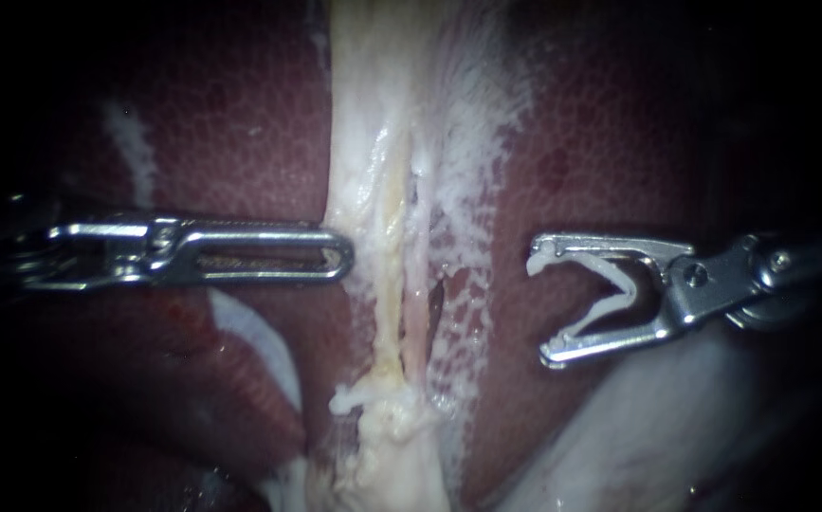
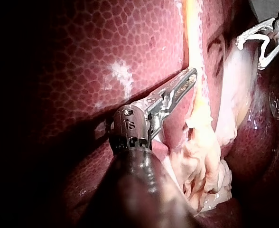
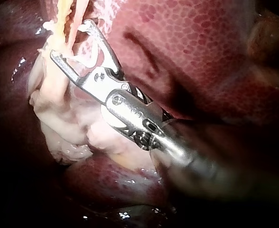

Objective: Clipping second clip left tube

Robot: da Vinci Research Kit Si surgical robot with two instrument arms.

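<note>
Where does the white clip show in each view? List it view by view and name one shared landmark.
Endoscope view: the white clip sits in my right instrument's jaws, apart from the pale tube.
Left wrist view: the clip is far ahead of my left instrument, beyond the tube.
Right wrist view: the clip lies between this instrument's jaws, near the tube.
Shared landmark: the pale tube.

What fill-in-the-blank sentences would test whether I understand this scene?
The right instrument holds a white ___ between its jaws.
That clip is apart from the pale strand, and its two arms stand ___.
The left instrument has its jaws ___, with the tip at the strand.
The speckled dark red tissue all around is the ___.
Missing words: clip; open; shut; liver.
</note>
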